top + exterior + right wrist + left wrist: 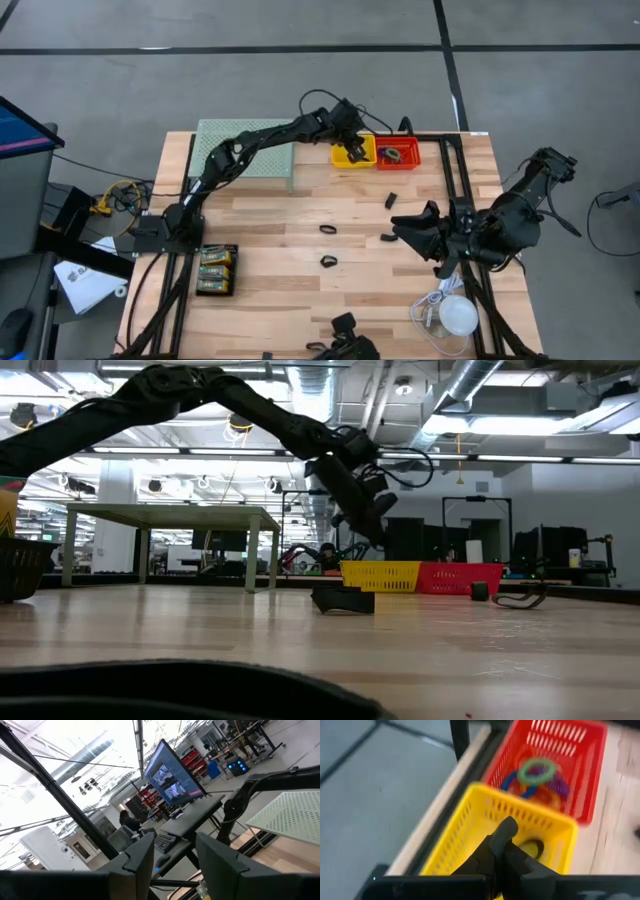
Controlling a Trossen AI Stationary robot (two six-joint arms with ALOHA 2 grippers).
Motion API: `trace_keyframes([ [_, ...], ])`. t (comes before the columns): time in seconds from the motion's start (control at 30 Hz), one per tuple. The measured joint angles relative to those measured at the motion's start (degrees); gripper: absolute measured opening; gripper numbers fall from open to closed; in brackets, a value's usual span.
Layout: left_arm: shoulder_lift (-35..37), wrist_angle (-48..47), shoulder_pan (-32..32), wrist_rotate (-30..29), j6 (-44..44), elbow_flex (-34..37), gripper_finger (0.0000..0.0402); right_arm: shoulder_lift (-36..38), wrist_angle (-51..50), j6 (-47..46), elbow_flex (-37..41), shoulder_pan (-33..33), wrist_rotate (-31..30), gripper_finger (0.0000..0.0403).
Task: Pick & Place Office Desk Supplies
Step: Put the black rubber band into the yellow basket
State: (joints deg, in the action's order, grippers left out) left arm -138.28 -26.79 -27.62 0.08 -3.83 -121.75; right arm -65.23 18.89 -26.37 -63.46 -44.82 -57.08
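Observation:
My left gripper (352, 140) hangs over the yellow basket (340, 158) at the table's far edge. Its fingers (507, 827) are shut, and a thin black piece shows between them. In the basket lie a black clip and a yellow-green piece (532, 847). The red basket (410, 160) beside it holds coloured rings (537, 770). Several black clips lie flat on the wood (391, 200) (327, 230) (328, 262) (386, 238). Green card-backed packs (217, 268) sit in a black tray near the left arm's base. My right gripper (405, 228) waits open at the table's right, above the wood, its fingers apart (172, 855).
The pale-green mesh stand (230, 140) is at the far left, under the left arm. The white dome with its cord (458, 315) lies at the near right corner. A black frame rail runs along the right side (455, 180). Bare wood lies between the clips.

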Motion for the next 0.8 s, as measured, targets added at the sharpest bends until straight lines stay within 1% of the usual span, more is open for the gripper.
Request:
trace_keyframes([
  [0.1,-0.02,-2.63,0.00,0.00,1.09,0.02,0.0000,0.00,0.01,0.02,0.00,0.00,0.00,0.0143],
  [0.23,0.00,-3.81,-0.07,0.02,1.21,0.02,0.0000,0.00,0.01,0.02,0.00,0.00,0.00,0.0143],
  [0.5,0.00,-3.52,-0.09,0.31,4.14,0.02,0.0014,0.00,0.00,0.02,0.00,-0.02,0.00,0.0143],
  [0.67,0.00,-3.25,-0.11,0.43,4.32,0.02,0.0035,0.00,-0.01,0.02,0.00,-0.04,0.00,0.0143],
  [0.8,0.00,-3.23,-0.17,0.85,4.34,0.02,0.0068,0.00,-0.01,0.02,0.00,-0.04,0.00,0.0143],
])
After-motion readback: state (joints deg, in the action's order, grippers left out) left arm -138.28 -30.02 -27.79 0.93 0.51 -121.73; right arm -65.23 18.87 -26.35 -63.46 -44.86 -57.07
